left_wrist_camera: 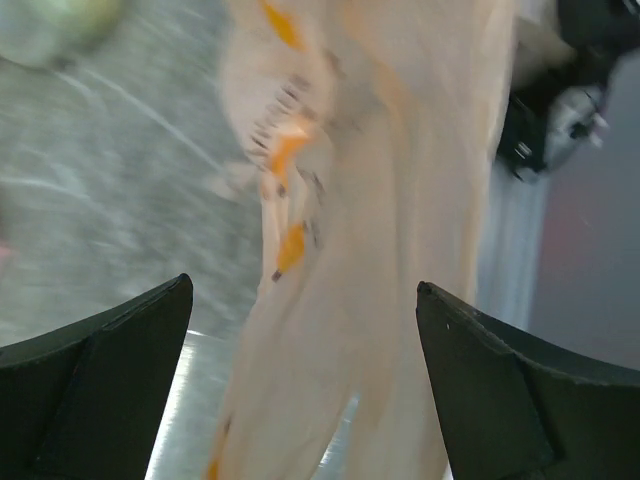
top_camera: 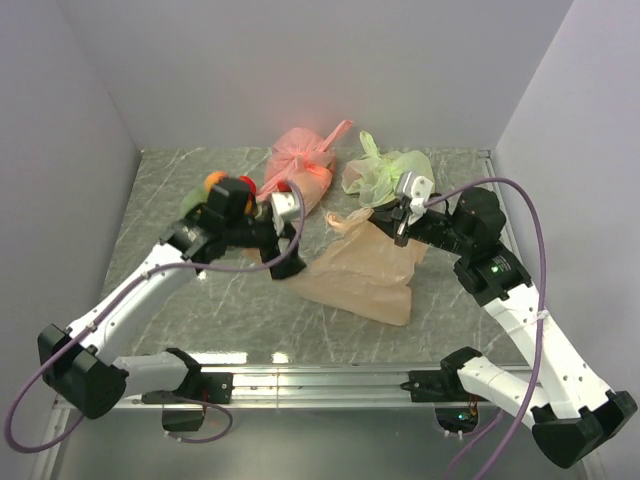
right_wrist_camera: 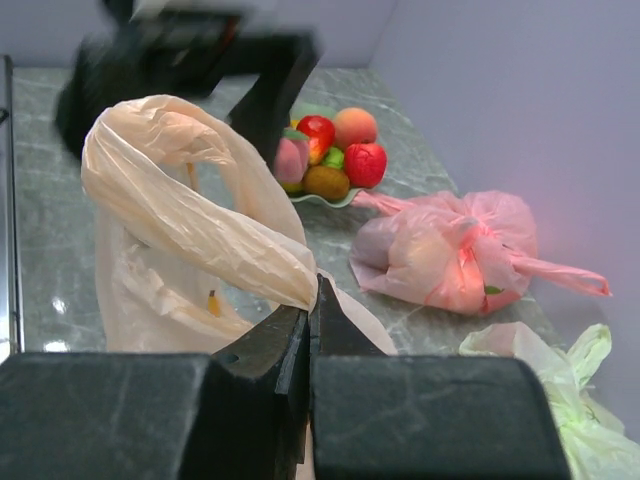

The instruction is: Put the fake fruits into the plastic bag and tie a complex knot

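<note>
Your right gripper is pinched shut on a handle loop of the plastic bag, holding it up. The rest of the bag, pale orange, thin and crinkled, hangs down between the arms. Your left gripper gapes wide, bag film just ahead. The fake fruits sit heaped in the green dish.

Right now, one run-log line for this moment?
left end effector: open, plastic bag before it | right end effector: shut on plastic bag handle | fake fruits: in dish | knot: not tied
</note>
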